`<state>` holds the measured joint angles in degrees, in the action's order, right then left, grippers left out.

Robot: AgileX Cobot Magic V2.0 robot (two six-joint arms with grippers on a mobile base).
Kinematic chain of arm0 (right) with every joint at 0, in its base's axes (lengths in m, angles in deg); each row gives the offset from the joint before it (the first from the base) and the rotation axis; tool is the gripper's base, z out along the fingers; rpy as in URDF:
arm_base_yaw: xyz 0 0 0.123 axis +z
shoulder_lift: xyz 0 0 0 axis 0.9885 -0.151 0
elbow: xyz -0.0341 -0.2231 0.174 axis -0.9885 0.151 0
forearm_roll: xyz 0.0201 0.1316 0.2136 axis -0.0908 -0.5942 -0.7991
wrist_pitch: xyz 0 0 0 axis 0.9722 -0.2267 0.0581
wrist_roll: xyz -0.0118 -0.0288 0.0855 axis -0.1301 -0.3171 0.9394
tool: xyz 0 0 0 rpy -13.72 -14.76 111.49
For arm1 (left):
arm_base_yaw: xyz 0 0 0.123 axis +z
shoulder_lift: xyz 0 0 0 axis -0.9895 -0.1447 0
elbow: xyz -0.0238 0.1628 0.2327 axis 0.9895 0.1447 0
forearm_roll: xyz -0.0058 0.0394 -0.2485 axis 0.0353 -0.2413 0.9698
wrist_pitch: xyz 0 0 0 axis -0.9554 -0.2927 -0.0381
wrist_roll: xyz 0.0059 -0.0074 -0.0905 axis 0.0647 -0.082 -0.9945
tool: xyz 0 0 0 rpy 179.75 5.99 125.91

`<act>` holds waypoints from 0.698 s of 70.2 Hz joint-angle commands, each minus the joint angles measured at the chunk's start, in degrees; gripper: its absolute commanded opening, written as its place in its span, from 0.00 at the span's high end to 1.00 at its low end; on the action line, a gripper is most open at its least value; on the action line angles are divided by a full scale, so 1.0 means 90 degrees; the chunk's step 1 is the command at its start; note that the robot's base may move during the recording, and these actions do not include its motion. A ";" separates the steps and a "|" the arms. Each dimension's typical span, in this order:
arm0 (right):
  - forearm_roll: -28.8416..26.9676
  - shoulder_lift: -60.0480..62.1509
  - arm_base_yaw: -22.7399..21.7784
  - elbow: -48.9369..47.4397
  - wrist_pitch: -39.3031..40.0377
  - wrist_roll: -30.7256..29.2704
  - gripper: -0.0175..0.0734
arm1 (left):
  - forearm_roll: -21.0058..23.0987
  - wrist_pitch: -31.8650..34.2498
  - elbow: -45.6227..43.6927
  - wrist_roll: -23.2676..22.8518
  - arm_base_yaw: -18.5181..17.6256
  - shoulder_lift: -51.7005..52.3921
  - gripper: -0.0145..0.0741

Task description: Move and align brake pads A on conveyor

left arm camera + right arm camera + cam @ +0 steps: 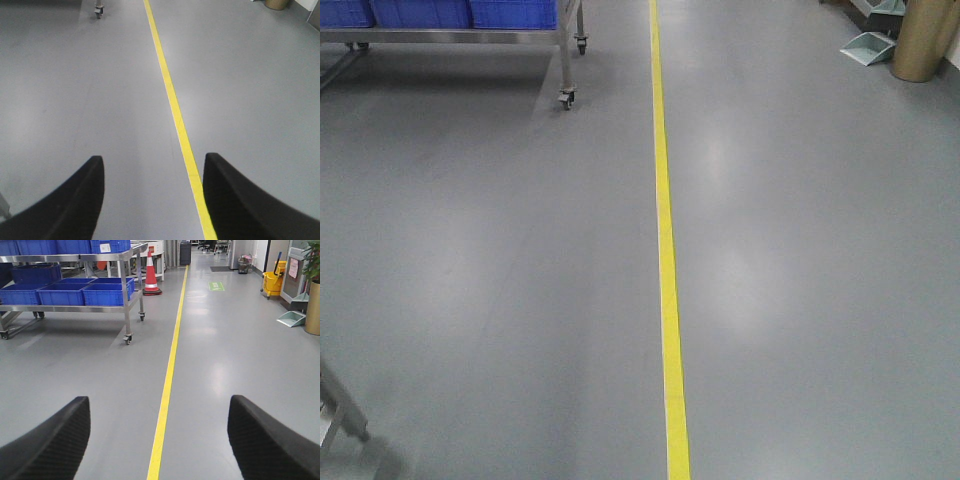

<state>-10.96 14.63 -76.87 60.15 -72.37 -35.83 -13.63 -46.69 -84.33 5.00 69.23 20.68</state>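
Observation:
No brake pads and no conveyor show in any view; both are out of view. My left gripper (pixel 154 162) is open, its two black fingers wide apart over bare grey floor, with nothing between them. My right gripper (pixel 159 405) is open too, fingers spread wide and empty above the floor. Neither gripper appears in the front view.
A yellow floor line (pixel 666 250) runs straight ahead down the grey floor. A wheeled steel rack (pixel 125 300) with blue bins (pixel 65 292) stands ahead on the left, an orange cone (pixel 151 275) behind it. A dustpan (pixel 868 46) and a tan cylinder (pixel 928 40) sit at the far right. A metal leg (pixel 340 410) is at the near left.

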 commanded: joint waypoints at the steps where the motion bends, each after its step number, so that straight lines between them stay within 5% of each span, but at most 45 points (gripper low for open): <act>1: 0.0007 -0.0068 -0.0026 -0.0178 0.0494 -0.0024 0.22 | -0.0014 0.0410 -0.0184 -0.0029 -0.0021 -0.0032 0.38; 49: 0.0007 -0.0068 -0.0026 -0.0178 0.0494 -0.0024 0.22 | -0.0014 0.0412 -0.0184 -0.0029 -0.0021 -0.0032 0.38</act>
<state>-10.96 14.63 -76.87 60.15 -72.37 -35.83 -13.63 -46.69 -84.33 5.00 69.23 20.68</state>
